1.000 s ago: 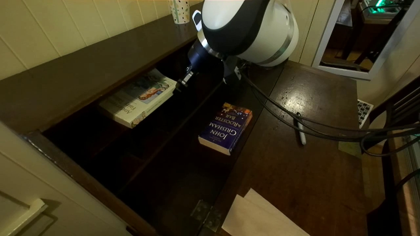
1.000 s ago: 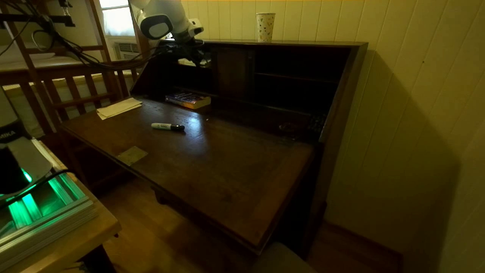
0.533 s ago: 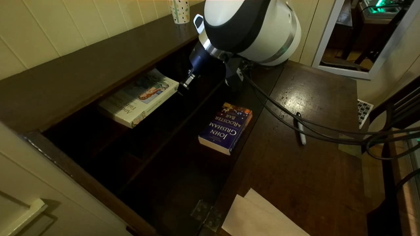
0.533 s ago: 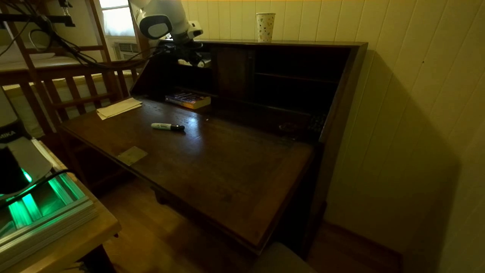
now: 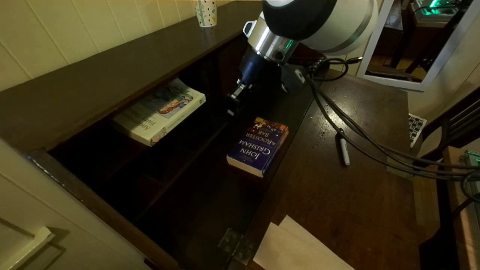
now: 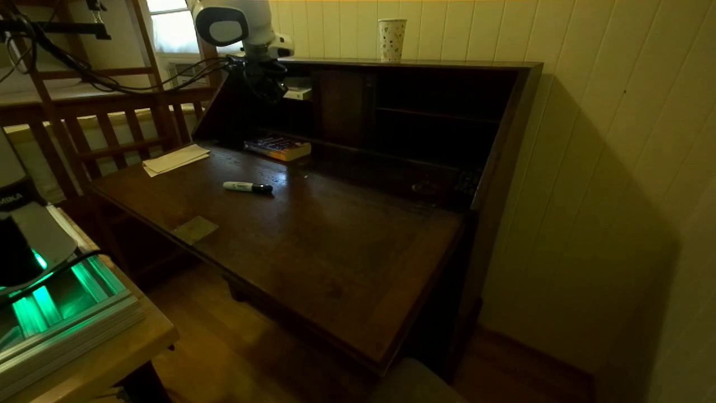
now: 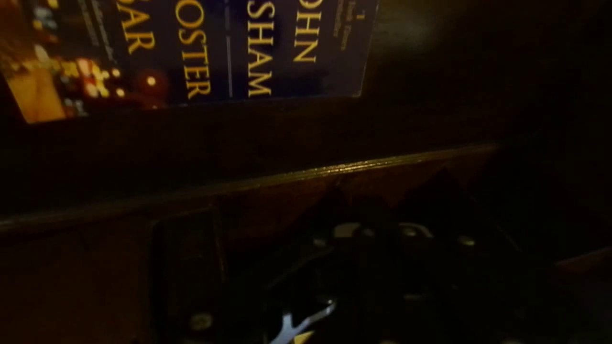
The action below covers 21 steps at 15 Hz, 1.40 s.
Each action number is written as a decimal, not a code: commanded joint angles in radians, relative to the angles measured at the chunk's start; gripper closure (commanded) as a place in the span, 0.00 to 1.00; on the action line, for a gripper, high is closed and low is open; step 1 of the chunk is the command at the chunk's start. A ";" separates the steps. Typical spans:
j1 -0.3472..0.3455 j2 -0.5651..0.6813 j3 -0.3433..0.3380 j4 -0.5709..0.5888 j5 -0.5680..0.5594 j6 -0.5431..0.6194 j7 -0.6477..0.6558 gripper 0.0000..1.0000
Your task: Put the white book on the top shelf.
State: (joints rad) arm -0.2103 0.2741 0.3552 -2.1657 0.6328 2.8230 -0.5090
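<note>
Nearest in an exterior view, some pale paper point(image 5: 296, 243) lies on the bench point(image 5: 322, 202), where it was a second ago. Beyond it the dark blue John Grisham paperback point(image 5: 258, 148) lies flat with its cover up, equally unmoved, like the marker point(image 5: 344, 150) to its right.

Deeper in, the white book point(image 5: 163, 114) lies flat on the top shelf point(image 5: 103, 152) of the dark wooden bookcase point(image 6: 516, 129), picture side up, one edge hidden by the top panel point(image 5: 127, 71); its place looks unchanged.

The change is in the fingers point(image 5: 233, 99). Half a second ago they showed right at a corner of the white book; now a dark gap stands between them and it, and they hang at a slant near the John Grisham paperback, whose cover takes up the upper left of the wrist view. They are clenched. The Franka arm point(image 5: 318, 22) has drawn off the same way. In an exterior view it now hides the left part of the white book and leaves the right end in sight, where earlier both ends showed.

Farthest off, the speckled paper cup point(image 6: 391, 40) stands upright on the top panel in front of the panelled wall point(image 6: 458, 28), as it did.
</note>
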 commanded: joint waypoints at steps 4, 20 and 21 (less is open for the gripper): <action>0.018 -0.182 -0.121 -0.116 0.057 -0.236 0.066 0.47; 0.093 -0.317 -0.407 -0.244 -0.045 -0.467 0.052 0.00; 0.093 -0.318 -0.408 -0.245 -0.047 -0.469 0.052 0.00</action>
State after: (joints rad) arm -0.1456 -0.0439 -0.0246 -2.4120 0.5894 2.3550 -0.4599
